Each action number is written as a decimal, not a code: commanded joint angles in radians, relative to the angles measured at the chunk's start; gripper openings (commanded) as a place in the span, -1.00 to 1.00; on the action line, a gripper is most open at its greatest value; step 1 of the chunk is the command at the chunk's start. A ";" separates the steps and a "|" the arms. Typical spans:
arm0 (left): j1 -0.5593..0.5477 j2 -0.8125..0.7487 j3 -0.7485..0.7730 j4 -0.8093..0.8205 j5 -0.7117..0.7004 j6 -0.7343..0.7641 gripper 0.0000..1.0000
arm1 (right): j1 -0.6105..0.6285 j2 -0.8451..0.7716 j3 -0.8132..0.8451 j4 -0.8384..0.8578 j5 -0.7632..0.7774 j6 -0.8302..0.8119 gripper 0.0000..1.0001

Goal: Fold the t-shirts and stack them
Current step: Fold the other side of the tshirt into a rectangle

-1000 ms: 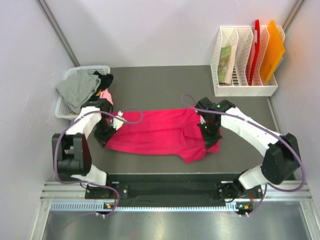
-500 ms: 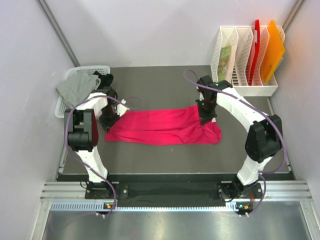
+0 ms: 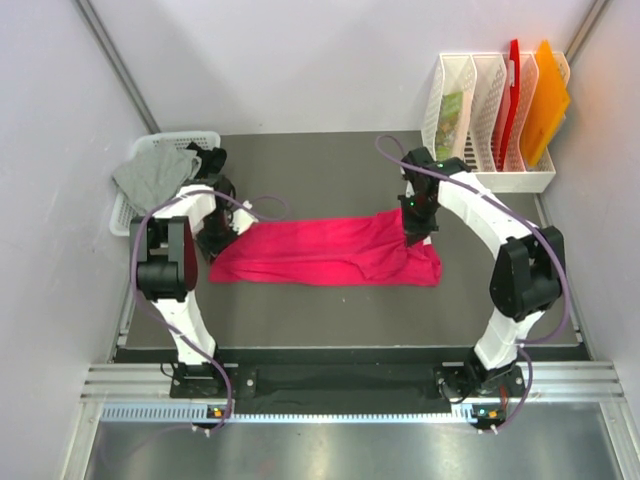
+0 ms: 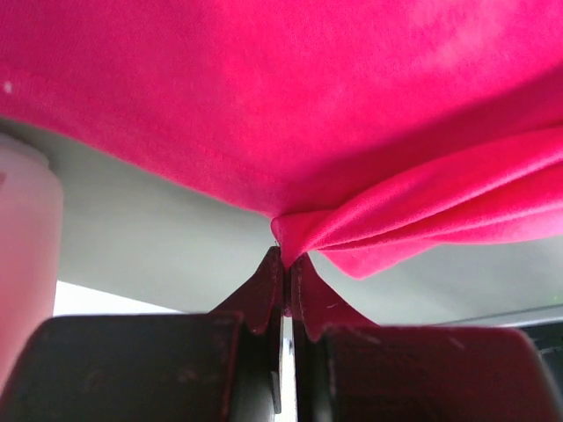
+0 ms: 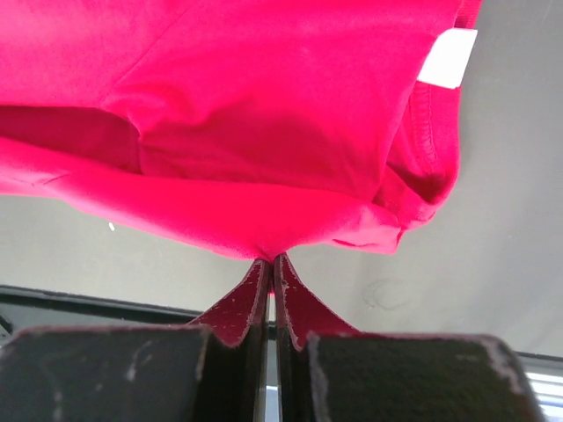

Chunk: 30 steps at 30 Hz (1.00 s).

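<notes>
A crimson-red t-shirt (image 3: pixel 325 254) lies folded lengthwise into a long band across the middle of the grey mat. My left gripper (image 3: pixel 222 238) is shut on the shirt's left end; the left wrist view shows its fingertips (image 4: pixel 286 257) pinching a bunched edge of the red t-shirt (image 4: pixel 290 97). My right gripper (image 3: pixel 414 225) is shut on the far right edge, and in the right wrist view its tips (image 5: pixel 269 262) pinch the red t-shirt (image 5: pixel 264 114), whose white label (image 5: pixel 447 56) shows. A grey t-shirt (image 3: pixel 155 172) and a black one (image 3: pixel 212 160) hang over the basket.
A white mesh basket (image 3: pixel 128 218) stands at the left edge of the mat. A white file rack (image 3: pixel 490 178) with red and orange folders (image 3: pixel 545 100) stands at the back right. Walls close in on both sides.
Both arms have carried the shirt's near edge away from me and over itself, so the wide spread shirt is now a narrower band. In the last half second the right gripper moved slightly farther back.
</notes>
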 commanded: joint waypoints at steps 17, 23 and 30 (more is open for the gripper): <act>0.005 -0.456 -0.264 -0.342 0.120 -0.055 -1.00 | 0.031 -0.407 -0.328 -0.083 -0.072 0.007 -1.00; 0.004 -0.484 -0.352 -0.335 0.169 -0.079 -0.98 | 0.033 -0.447 -0.382 -0.075 -0.074 0.013 -1.00; 0.004 -0.337 -0.278 -0.225 0.143 -0.087 -0.95 | 0.022 -0.344 -0.262 -0.045 -0.029 0.007 -1.00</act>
